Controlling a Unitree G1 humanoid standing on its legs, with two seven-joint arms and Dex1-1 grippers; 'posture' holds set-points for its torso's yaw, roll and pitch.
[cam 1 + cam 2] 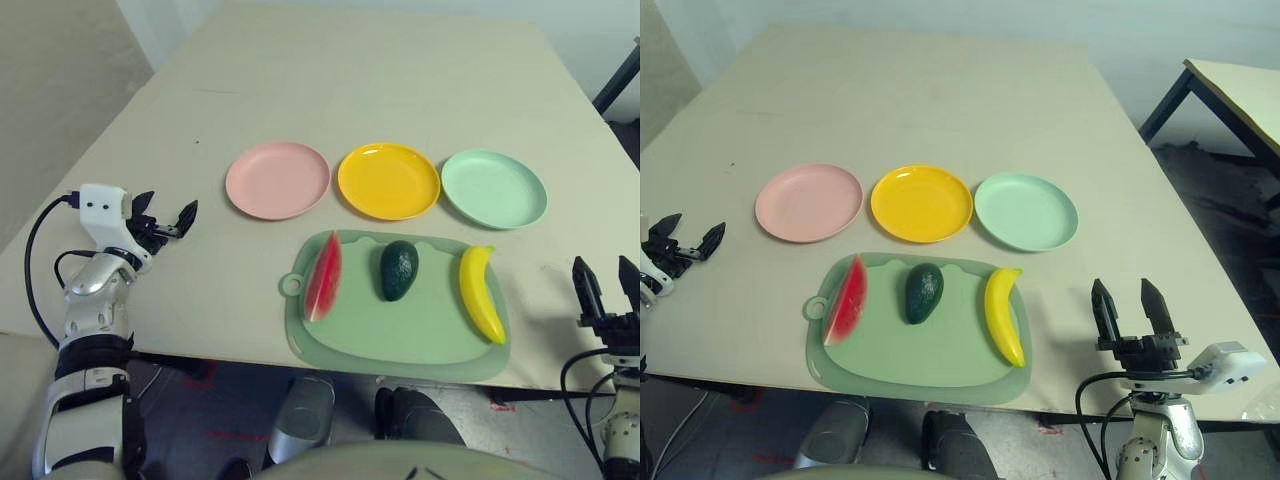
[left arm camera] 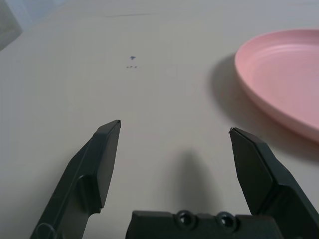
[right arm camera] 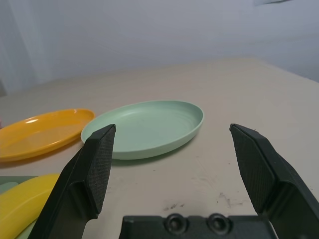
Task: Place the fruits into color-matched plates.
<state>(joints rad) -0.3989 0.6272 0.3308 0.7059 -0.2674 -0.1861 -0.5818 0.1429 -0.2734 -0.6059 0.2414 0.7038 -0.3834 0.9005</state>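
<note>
Three fruits lie on a light-green cutting mat [image 1: 400, 340]: a red watermelon wedge [image 1: 325, 276] at its left, a dark green avocado [image 1: 399, 269] in the middle, a yellow banana [image 1: 480, 292] at its right. Behind the mat stand three plates in a row: pink [image 1: 277, 179], yellow [image 1: 388, 181], mint green [image 1: 494, 188]. My left gripper [image 1: 166, 221] hovers open at the table's left side, left of the pink plate [image 2: 284, 79]. My right gripper [image 1: 1132, 310] stands open near the front right edge, right of the banana [image 3: 20, 201], facing the mint plate [image 3: 144, 127].
The beige table [image 1: 350, 90] stretches far behind the plates. A second table [image 1: 1240, 85] with dark legs stands off to the right. The front edge runs just below the mat.
</note>
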